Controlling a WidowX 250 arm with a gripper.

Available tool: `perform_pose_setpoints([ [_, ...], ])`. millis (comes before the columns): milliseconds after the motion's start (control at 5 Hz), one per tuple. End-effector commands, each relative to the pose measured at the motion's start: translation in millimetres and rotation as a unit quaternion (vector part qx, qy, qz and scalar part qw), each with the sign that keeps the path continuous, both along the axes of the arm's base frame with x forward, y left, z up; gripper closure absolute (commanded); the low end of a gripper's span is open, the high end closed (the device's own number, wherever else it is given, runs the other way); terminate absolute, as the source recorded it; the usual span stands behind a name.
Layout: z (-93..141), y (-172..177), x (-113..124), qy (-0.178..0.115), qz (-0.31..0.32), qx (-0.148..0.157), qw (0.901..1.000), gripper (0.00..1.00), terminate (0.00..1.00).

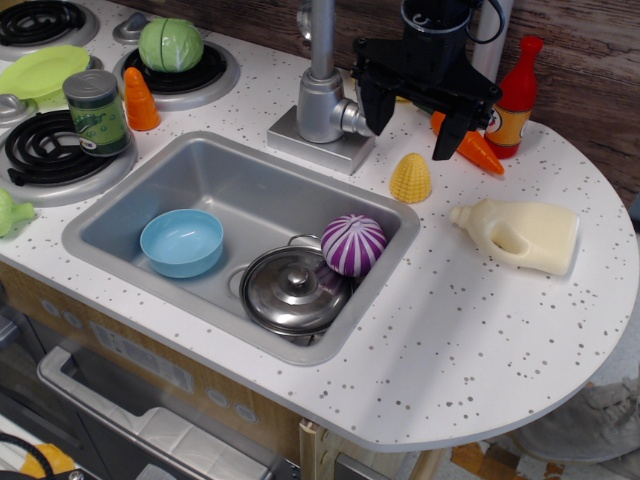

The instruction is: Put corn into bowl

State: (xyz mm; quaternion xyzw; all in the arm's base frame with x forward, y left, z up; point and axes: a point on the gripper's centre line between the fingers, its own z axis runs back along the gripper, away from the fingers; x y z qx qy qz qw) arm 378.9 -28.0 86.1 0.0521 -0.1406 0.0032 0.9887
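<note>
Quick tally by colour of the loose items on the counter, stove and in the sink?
Yellow: 2, corn, banana
Blue: 1, bowl
Orange: 2, carrot, cone
Green: 4, plate, cabbage, can, vegetable at the left edge
Red: 1, bottle
Cream: 1, jug
Purple: 1, striped ball
Steel: 1, pot
Total: 13

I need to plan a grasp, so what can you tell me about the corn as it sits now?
The corn is a small yellow dome-shaped toy with a bumpy kernel surface, plastic by the look of it. It stands upright on its flat base on the speckled white counter, just beyond the sink's far right corner, apart from the rim. Nothing touches it: the open gripper hangs above it, fingers spread wider than the corn. The carrot and the cream bottle lie clear of it.
</note>
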Motion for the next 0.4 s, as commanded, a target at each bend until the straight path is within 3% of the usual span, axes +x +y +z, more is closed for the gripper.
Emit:
perform_pose_setpoints([
  [0, -6, 5, 30, -0.051, -0.023, -0.011, 0.9984, 0.0, 0.0],
  [200, -19, 10, 39, -0.06, -0.036, -0.012, 0.9975, 0.0, 0.0],
])
